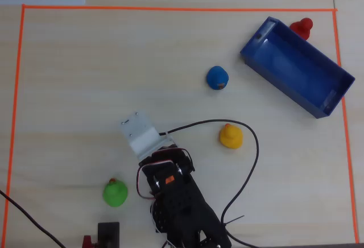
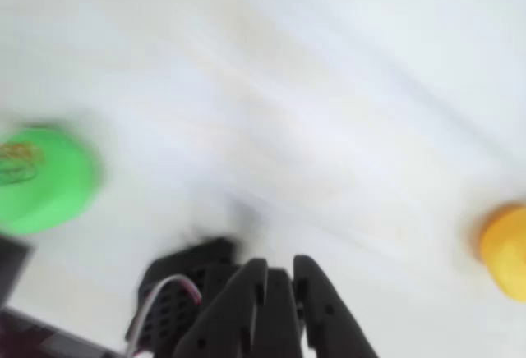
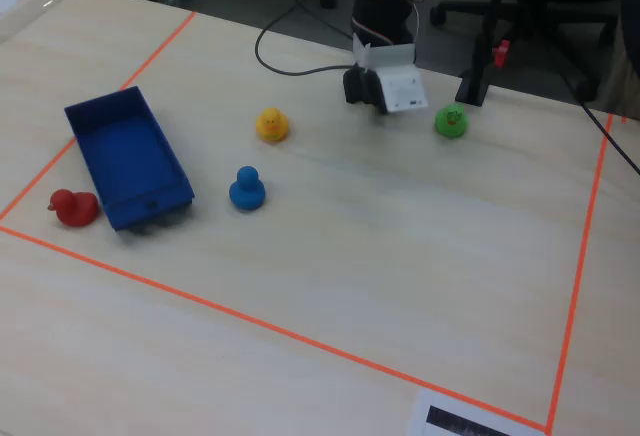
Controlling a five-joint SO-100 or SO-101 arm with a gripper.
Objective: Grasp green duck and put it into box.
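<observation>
A bright green duck (image 1: 115, 193) with a tiny orange beak sits on a pale, light-wood-grain table (image 1: 85, 71); a dark blue box (image 1: 297, 75) shows a slightly lighter blue floor inside; a red duck (image 1: 302, 28) (only partly seen overhead) is plain red; a blue duck (image 1: 217, 78) has an orange beak; a yellow duck (image 1: 231, 136) is golden yellow; thin orange tape (image 1: 170, 9) outlines the table; the arm's black gripper (image 2: 279, 280) has a white bracket (image 1: 141, 135) and a black cable (image 1: 244, 162).
</observation>
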